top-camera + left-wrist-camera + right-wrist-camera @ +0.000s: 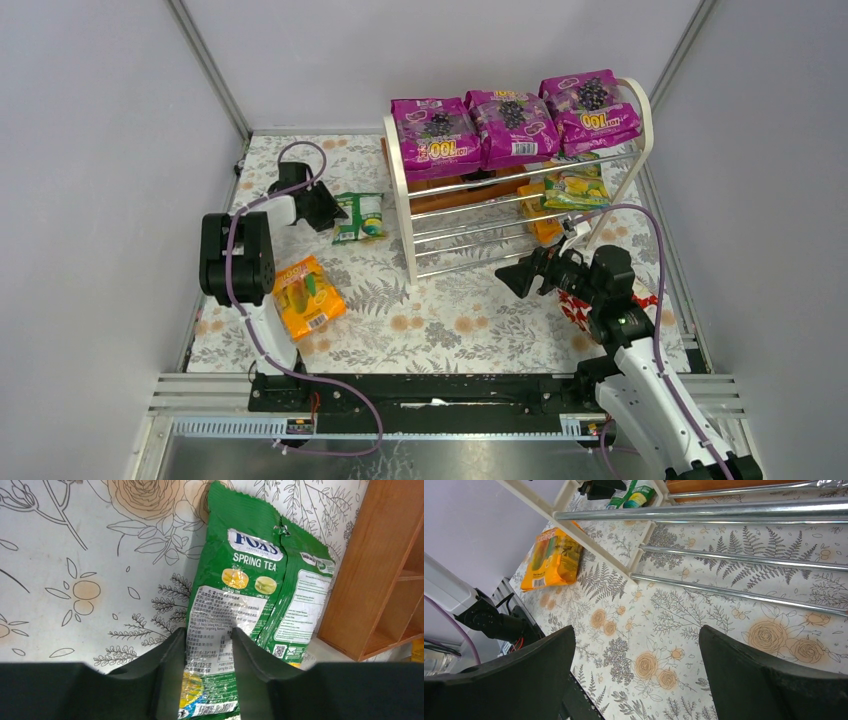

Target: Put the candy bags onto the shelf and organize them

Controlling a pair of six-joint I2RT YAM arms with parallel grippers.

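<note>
My left jaws are closing on the near end of the green-white candy bag (240,585), which lies flat on the desk (75,540) just beside the shelf (401,190). The glossy film looks likely to slip, so I should lift slowly, keep the bag level and clear the white end panel before reaching for a free tier. My right jaws stand spread, empty.

shelf (398,190) top: full (three magenta bags (510,125)) | lower rods (470,236): left half free | table (440,310) in front: open passage
</note>
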